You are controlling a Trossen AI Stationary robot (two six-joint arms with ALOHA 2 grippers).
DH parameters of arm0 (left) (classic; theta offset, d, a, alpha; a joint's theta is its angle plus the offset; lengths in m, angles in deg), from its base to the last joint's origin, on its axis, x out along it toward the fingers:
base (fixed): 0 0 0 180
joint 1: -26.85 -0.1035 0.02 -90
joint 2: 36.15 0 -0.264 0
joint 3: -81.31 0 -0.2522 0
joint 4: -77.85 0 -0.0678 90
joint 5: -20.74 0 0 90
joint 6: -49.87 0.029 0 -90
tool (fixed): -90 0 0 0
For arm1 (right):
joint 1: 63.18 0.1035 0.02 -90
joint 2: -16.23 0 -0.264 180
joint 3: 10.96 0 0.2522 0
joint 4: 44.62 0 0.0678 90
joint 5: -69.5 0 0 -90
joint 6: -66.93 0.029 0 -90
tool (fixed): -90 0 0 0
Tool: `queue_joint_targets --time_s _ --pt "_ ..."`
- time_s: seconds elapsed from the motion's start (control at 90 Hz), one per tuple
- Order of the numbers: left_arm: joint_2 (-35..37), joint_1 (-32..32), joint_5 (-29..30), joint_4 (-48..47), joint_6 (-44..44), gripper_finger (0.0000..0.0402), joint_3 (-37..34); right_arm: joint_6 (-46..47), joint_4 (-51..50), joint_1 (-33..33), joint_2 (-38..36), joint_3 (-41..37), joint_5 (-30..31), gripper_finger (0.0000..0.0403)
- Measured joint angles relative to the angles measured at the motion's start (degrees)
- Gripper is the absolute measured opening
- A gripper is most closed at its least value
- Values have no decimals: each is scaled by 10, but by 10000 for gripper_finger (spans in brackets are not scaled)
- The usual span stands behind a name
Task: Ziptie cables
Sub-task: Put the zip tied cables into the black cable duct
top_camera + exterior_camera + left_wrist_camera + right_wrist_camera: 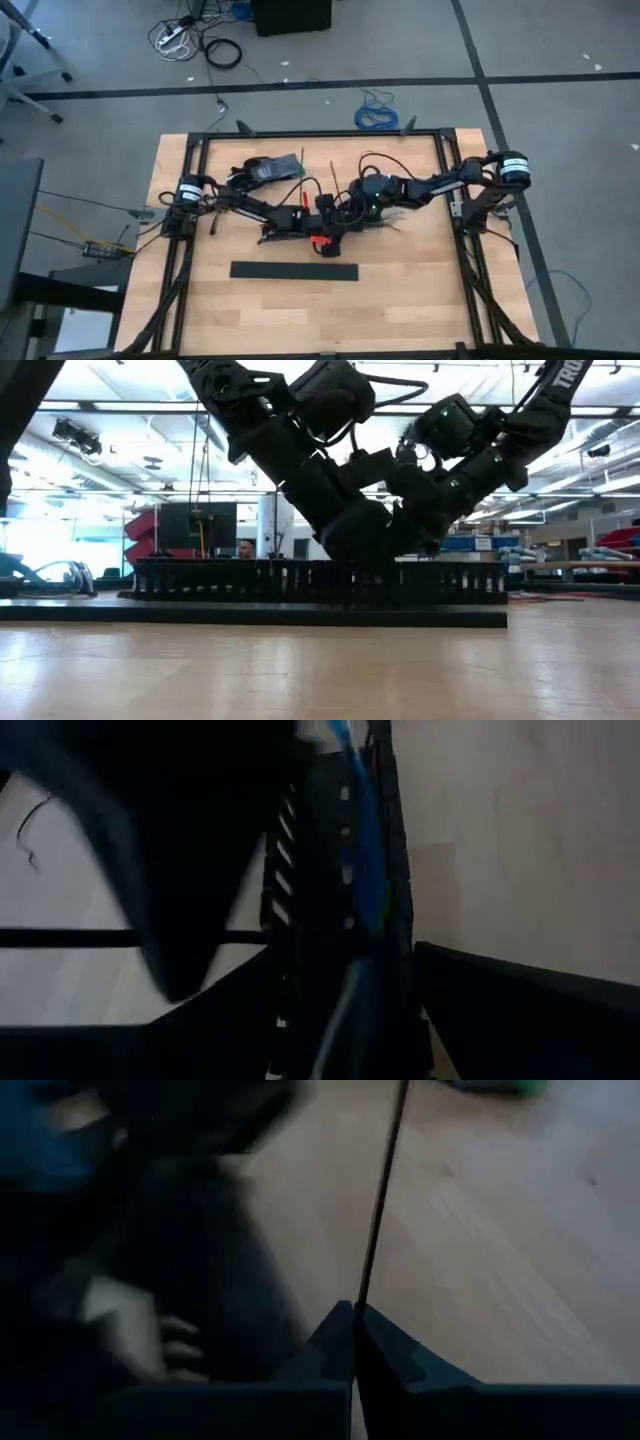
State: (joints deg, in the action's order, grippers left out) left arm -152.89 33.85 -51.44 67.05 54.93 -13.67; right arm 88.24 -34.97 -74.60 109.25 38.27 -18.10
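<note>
My two grippers meet at the table's middle. My left gripper [300,226] [345,1025] is open around the cables. Of these, a blue wire [362,850] shows, running along a dark slotted strip between the fingers. My right gripper [338,217] [355,1342] is shut on a ziptie [380,1200], a thin straight black strip that runs away from the fingertips over the wood. In the high view a thin black strip [330,178] points from the grippers toward the far edge. The low view shows both arms coming down over the slotted channel, which hides their fingers. My left gripper has the cables between its two fingers, which lie to either side of the bundle [340,1010]. The wires run on past the fingertips, along the fingers' line. My right gripper pinches the ziptie by one end [357,1308] between its two fingertips. The strip leads straight out ahead of the fingers, clear of the wood.
The long black slotted channel [295,270] [320,585] lies across the table, right under both grippers. A dark device [270,168] sits at the far left. A black frame [320,133] borders the table. A small curled wire scrap [30,830] lies on the wood.
</note>
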Motion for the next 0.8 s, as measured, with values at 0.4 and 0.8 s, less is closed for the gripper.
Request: queue_joint_targets --time_s 0.4,0.8 --pt "0 8 9 20 0 213 4 35 19 2 61 -1 -65 5" --pt "1 8 18 4 -11 213 4 51 49 20 45 11 -191 102"
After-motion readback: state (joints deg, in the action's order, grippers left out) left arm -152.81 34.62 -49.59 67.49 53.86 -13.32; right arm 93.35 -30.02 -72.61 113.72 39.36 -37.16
